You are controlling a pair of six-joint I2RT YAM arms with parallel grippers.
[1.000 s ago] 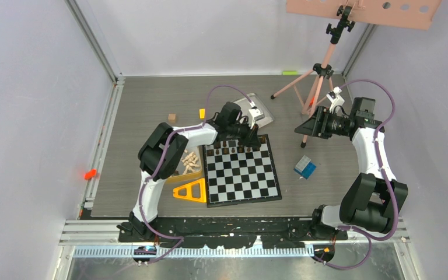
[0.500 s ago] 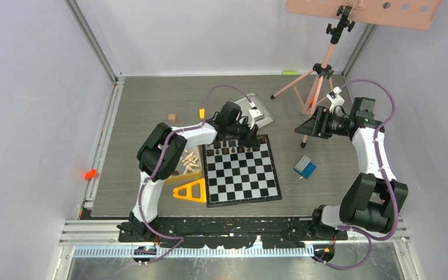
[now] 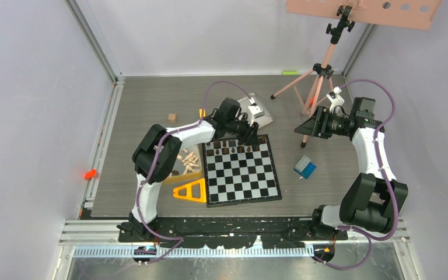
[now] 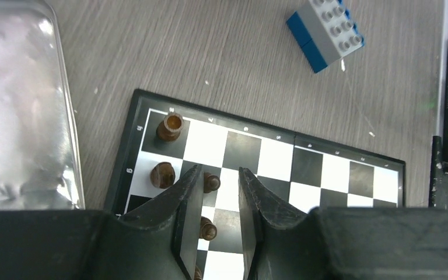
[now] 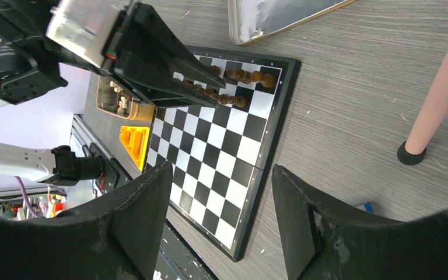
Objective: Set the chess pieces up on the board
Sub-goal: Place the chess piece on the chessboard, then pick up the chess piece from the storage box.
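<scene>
Standing on the two far rows of the board (image 3: 251, 182), the dark chess pieces (image 3: 233, 146) form what looks like a nearly full set, though the exact count is too small to read. In the left wrist view, four of them show near the far right corner, one on the corner square (image 4: 170, 126), and part of a fifth at the bottom edge. The near rows carry no pieces. The pale chess pieces (image 3: 189, 159) lie heaped in the gold tin (image 3: 182, 176) just beside the board's left edge, none yet placed. By this layout the task is judged about half done: the dark side is close to complete and the whole pale side is left. The left gripper (image 4: 219, 169) hovers over the far right corner with its jaws slightly apart, clamping nothing; one dark piece (image 4: 211, 182) stands below the gap. The right gripper (image 5: 221, 169) hangs well to the right of the board, jaws wide apart and empty.
</scene>
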